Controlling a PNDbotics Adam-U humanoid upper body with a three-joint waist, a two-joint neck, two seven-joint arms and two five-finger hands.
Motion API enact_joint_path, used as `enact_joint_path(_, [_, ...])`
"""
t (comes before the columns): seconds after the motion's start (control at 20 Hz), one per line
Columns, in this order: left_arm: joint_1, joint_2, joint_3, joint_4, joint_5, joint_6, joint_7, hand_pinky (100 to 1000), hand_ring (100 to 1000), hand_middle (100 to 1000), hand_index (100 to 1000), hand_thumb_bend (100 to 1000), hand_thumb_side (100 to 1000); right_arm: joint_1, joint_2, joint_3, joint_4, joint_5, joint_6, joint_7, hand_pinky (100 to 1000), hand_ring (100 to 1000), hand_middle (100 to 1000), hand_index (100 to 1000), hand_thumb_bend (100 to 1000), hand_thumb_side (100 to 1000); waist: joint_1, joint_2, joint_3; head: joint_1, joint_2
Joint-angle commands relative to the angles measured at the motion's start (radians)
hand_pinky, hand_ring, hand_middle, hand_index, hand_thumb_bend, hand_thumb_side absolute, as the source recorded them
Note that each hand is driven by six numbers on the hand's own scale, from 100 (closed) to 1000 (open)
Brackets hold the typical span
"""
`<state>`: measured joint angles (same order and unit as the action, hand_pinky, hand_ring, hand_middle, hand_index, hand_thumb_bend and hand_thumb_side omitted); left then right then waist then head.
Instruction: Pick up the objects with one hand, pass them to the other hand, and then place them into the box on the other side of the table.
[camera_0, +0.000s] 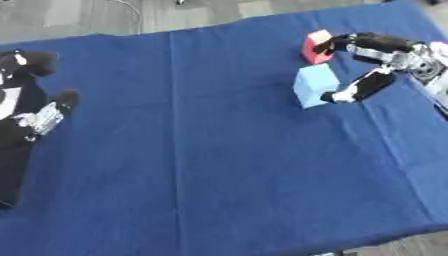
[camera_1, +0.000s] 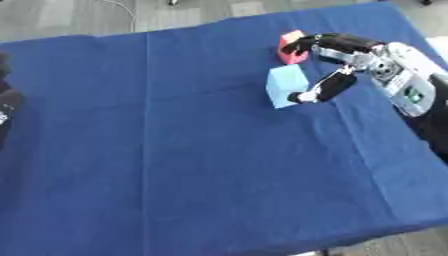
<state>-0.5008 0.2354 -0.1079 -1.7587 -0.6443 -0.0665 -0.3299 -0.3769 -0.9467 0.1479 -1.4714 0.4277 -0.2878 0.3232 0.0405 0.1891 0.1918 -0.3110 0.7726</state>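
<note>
Blue cloth (camera_0: 219, 165) covers the near table, wide and bare across the middle and front. Far right on it, a light blue block (camera_0: 313, 85) stands just beside a red block (camera_0: 316, 47), both close to the far edge. Right hand (camera_1: 346, 57) reaches around them: fingers (camera_1: 306, 44) spread apart, touching the red block's right side, while the thumb (camera_1: 319, 90) rests against the blue block. Left hand (camera_0: 39, 117) sits idle at the left edge, fingers relaxed.
</note>
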Motion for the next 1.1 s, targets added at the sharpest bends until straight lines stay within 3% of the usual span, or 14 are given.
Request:
enact_joint_path(0.05, [-0.013,0.009,0.005,-0.016,0.001,-0.002,-0.005,738,733,672,845,451,834,-0.01,-0.025,-0.007,0.006,0.007,-0.002,0.009,932,867,863,954,442,448,0.008,0.003,0.002,-0.003,-0.003])
enact_joint_path(1.1, [-0.016,0.007,0.001,-0.019,0.005,-0.008,-0.014,737,735,673,845,446,838,-0.02,-0.012,-0.004,0.062,0.004,-0.001,0.014,929,853,825,931,396,463,0.006,0.013,0.015,-0.013,-0.003])
